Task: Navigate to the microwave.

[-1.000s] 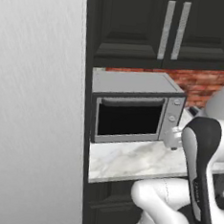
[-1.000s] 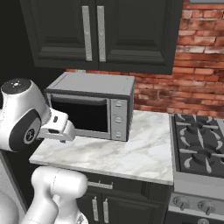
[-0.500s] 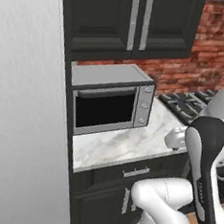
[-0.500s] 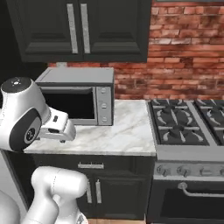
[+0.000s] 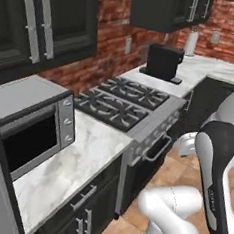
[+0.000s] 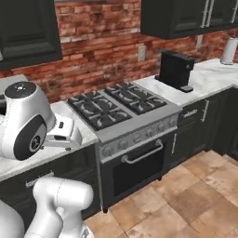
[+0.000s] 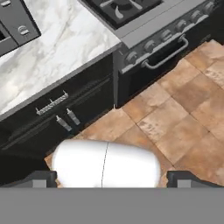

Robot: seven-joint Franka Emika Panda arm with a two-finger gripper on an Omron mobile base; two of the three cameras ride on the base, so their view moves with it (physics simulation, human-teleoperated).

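Note:
The black-fronted keypad microwave is out of view. A silver-fronted toaster oven with round knobs stands on the marble counter [image 5: 83, 153] at the left; its corner [image 7: 15, 22] shows at the top left of the hand view. My gripper [image 7: 113, 178] points down at the cabinet fronts and tiled floor, its two dark fingertips [image 7: 43, 177] set wide apart with nothing between them. The hand [image 6: 62, 135] hangs in front of the counter, left of the stove.
A gas stove [image 5: 123, 102] [image 6: 116, 104] with an oven door below adjoins the counter on the right. Beyond it are a black coffee machine [image 6: 175, 69] and a paper towel roll [image 6: 228, 50]. The counter turns a corner at far right. Open tiled floor [image 6: 186, 195] lies before the stove.
The whole picture has swung right as the base turned: the silver toaster oven slid to the left edge, and the stove, coffee machine and corner counter came into view. The arm's pose looks unchanged.

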